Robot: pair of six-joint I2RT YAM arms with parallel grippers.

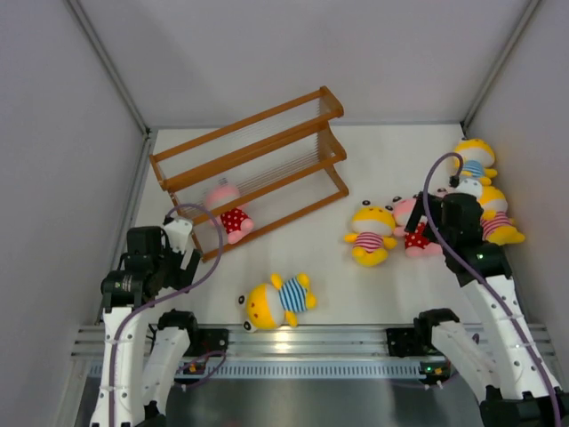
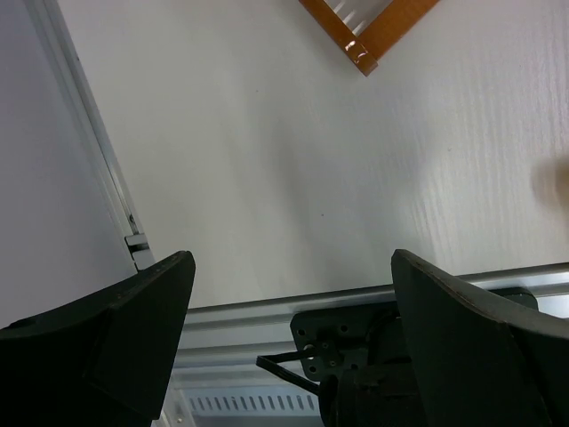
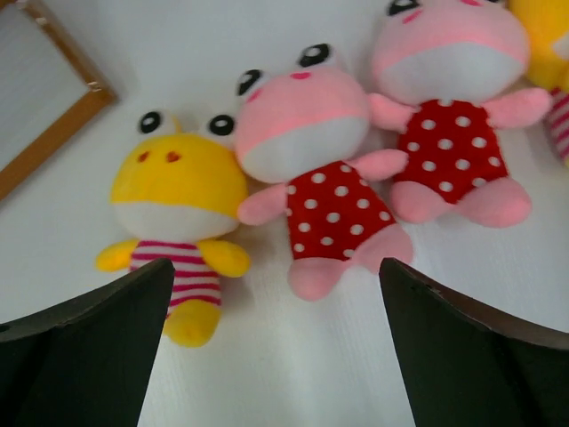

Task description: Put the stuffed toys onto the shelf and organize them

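the shelf (image 1: 249,165) stands slantwise at the back left of the table (image 1: 373,294), its long bars running from near left to far right. one pink dotted toy (image 1: 231,213) rests at its lowest tier, towards the left end.

the rest of the toys lie on the table. a blue striped yellow toy (image 1: 277,301) lies alone near the front edge, between the two arms and close to the metal rail (image 1: 311,342). right of the shelf a pink striped yellow toy (image 3: 178,205) lies face up, with a middle pink toy (image 3: 320,169) touching its side and a far pink toy (image 3: 444,107) just beside that. two more yellow toys sit against the right wall: one in blue stripes (image 1: 476,160) at the back, one in pink stripes (image 1: 496,221) in front of it.

the right gripper (image 3: 276,264) hovers above this row, its fingers (image 3: 98,347) spread wide with nothing between them; the middle pink toy's feet lie in the gap below. from above, the right arm and its purple cable (image 1: 427,191) cover most of the two pink toys.

the left gripper (image 2: 292,258) is beside the shelf's near left corner, fingers (image 2: 471,338) wide apart and holding nothing, over bare table with the rail and an arm base under it. the shelf's corner shows at the top of the left wrist view, well apart from the fingers.
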